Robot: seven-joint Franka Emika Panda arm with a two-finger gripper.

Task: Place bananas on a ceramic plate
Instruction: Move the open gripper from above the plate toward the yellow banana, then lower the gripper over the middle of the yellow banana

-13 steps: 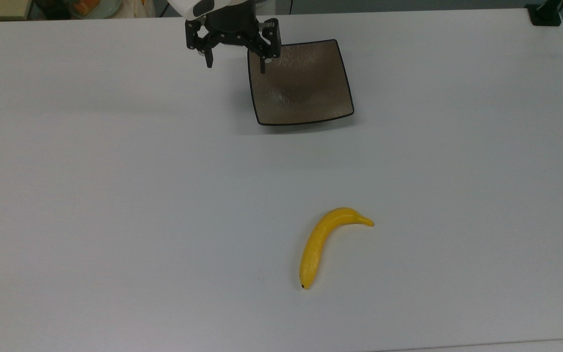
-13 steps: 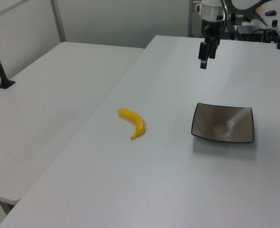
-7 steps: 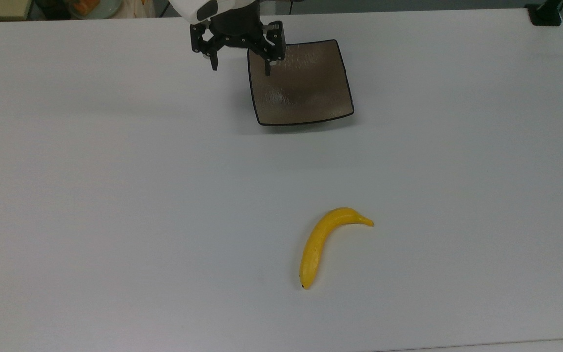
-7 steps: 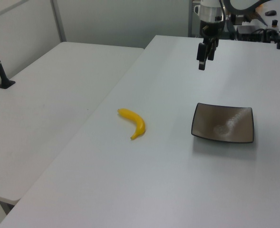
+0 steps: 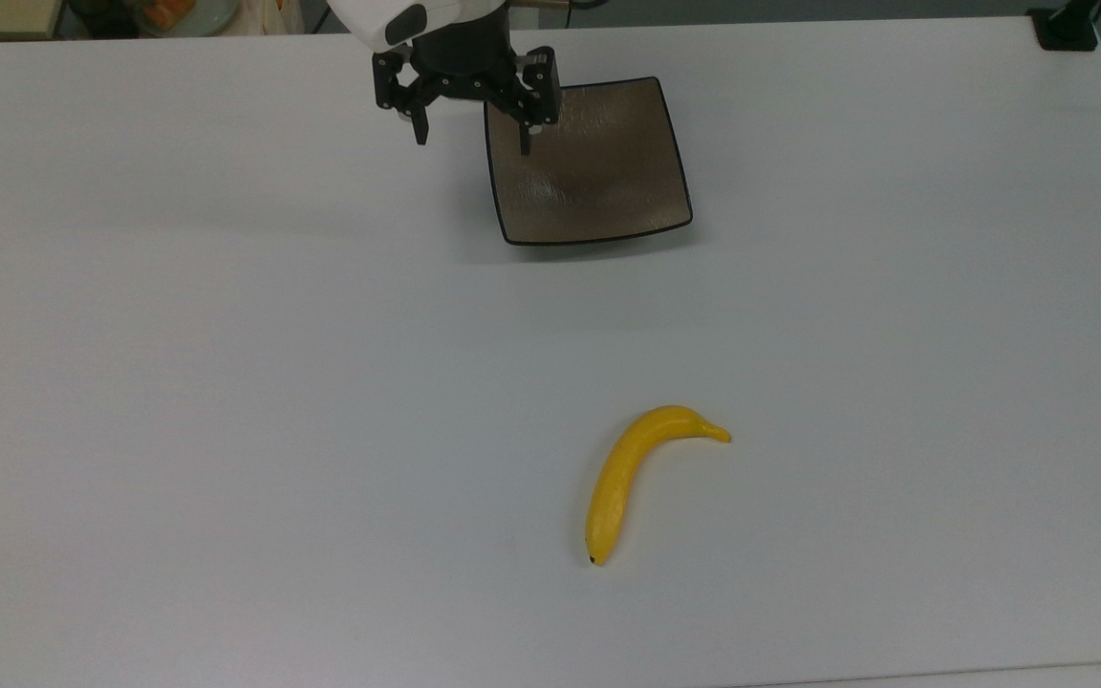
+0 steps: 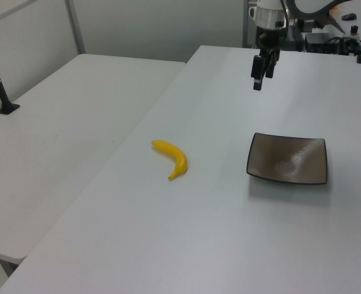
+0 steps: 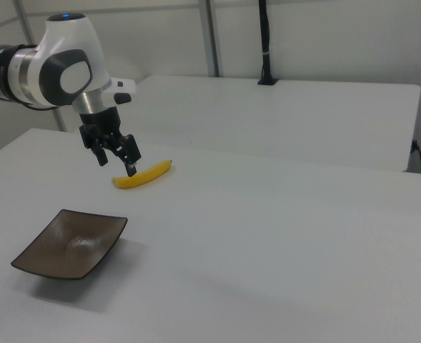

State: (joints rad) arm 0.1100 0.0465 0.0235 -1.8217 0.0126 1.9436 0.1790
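open gripper hanging above the table by the plate, banana well apart

your gripper [image 5: 472, 137] is standing with its two black fingers spread wide, and nothing is sitting between them. it is holding nothing and touching nothing; in the right view the gripper [image 7: 116, 162] is hanging in the air above the white table [image 5: 226, 382], fingers pointing down. in the top view one fingertip [image 5: 420, 136] is showing over bare table and the other is showing over the corner of the ceramic plate [image 5: 598, 167] nearest the top view's left. in the left view the gripper [image 6: 258, 78] is appearing beyond the plate [image 6: 288, 158], towards the far end of the table.

the bananas [image 5: 632, 475] you are after are a single yellow fruit, lying flat on the table and well apart from the gripper. in the top view it is lying far below the gripper and a little to the top view's right, its dark tip pointing down and its stem pointing to the top view's right. in the left view the banana [image 6: 173, 157] is lying to the left view's left of the plate, apart from it. in the right view the banana [image 7: 143, 176] is showing just behind the fingers. the plate is lying on the table with nothing in it.
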